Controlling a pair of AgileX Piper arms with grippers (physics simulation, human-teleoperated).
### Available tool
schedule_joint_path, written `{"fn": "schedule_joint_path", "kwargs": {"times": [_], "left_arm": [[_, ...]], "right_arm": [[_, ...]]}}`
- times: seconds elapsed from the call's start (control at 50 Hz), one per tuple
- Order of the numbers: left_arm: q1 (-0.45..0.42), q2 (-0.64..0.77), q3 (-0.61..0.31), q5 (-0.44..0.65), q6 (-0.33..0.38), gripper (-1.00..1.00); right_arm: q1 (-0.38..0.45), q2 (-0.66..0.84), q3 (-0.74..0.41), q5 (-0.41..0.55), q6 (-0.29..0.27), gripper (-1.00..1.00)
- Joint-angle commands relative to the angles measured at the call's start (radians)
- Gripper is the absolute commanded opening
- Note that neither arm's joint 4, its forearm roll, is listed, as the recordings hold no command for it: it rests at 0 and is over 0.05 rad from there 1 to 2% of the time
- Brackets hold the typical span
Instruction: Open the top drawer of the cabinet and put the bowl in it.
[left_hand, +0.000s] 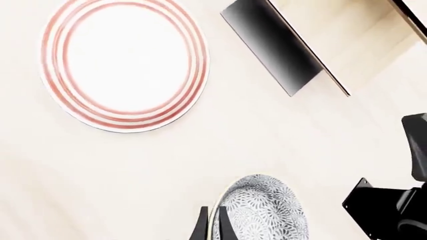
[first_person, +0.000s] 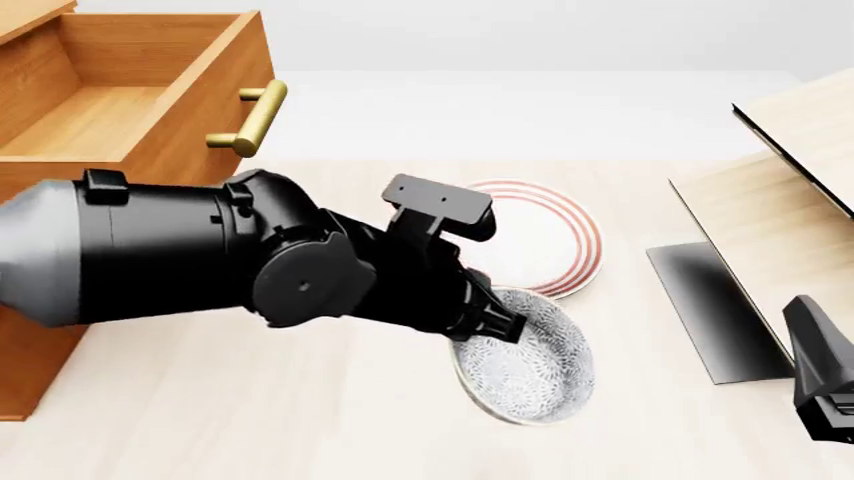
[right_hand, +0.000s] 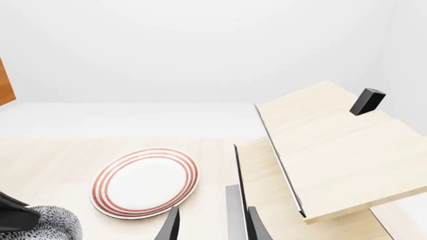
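Gripping one bowl (first_person: 527, 365) by its rim, left end effector (left_hand: 211, 227) beside one plate (first_person: 541, 240); right's state unclear

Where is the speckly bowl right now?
In the front view the bowl is near the middle of the table, tilted, pinched at its rim by the left gripper, just in front of the red-ringed plate.

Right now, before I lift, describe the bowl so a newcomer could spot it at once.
Start at the orange-brown cabinet on the table's left, its top drawer pulled open. To its right, the left gripper is clamped on the rim of the bowl. Unlike the flat red-ringed plate just beyond, it is deep and grey-blue speckled.
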Motion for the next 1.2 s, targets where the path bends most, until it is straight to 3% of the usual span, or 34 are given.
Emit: {"fn": "schedule_joint_path", "kwargs": {"times": [0.02,0.3,0.48,0.76,1.2], "left_arm": [[0.037,-0.045,-0.027,0.043,-0.007,-1.00],[0.060,-0.062,-0.142,0.133,-0.071,-1.00],[0.089,-0.063,-0.231,0.205,-0.066,-1.00],[0.160,-0.059,-0.297,0.260,-0.094,-1.00],[0.280,-0.066,-0.500,0.422,-0.050,-1.00]], "right_arm": [[0.000,-0.003,0.001,0.001,0.001,1.00],[0.000,-0.002,0.001,0.001,0.001,1.00],[0.000,-0.002,0.001,0.001,0.001,1.00],[0.000,-0.003,0.001,0.001,0.001,1.00],[0.000,-0.002,0.001,0.001,0.001,1.00]]}}
